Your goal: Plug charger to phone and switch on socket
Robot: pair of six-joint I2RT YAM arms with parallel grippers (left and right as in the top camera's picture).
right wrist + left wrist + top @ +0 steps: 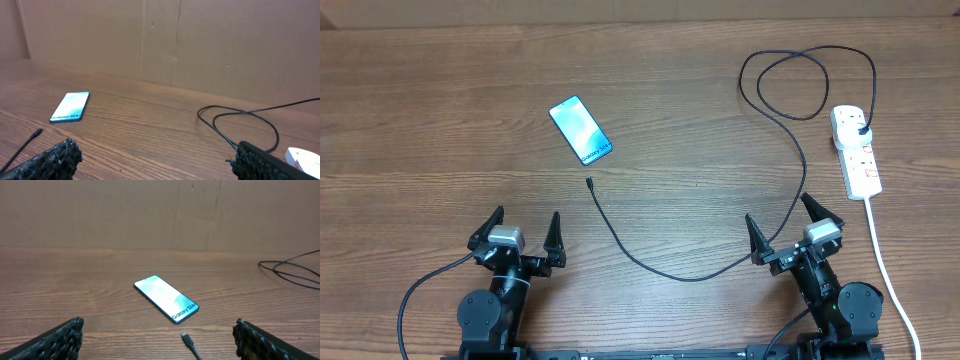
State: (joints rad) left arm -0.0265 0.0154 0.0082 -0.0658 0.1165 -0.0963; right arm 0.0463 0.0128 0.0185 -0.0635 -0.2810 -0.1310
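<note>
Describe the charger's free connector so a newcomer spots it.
On the wooden table, find the lit phone. Just robot-side of it lies the small connector tip. It ends the thin black cable, not the thick white cord.

On the brown wooden table, we see the slim rectangular blue-screened smartphone left of centre, with the small black connector tip just nearer us, not touching it. From it the long thin black charger cable runs right, loops at the far side, and is plugged into the white elongated plastic power strip at far right.
</note>
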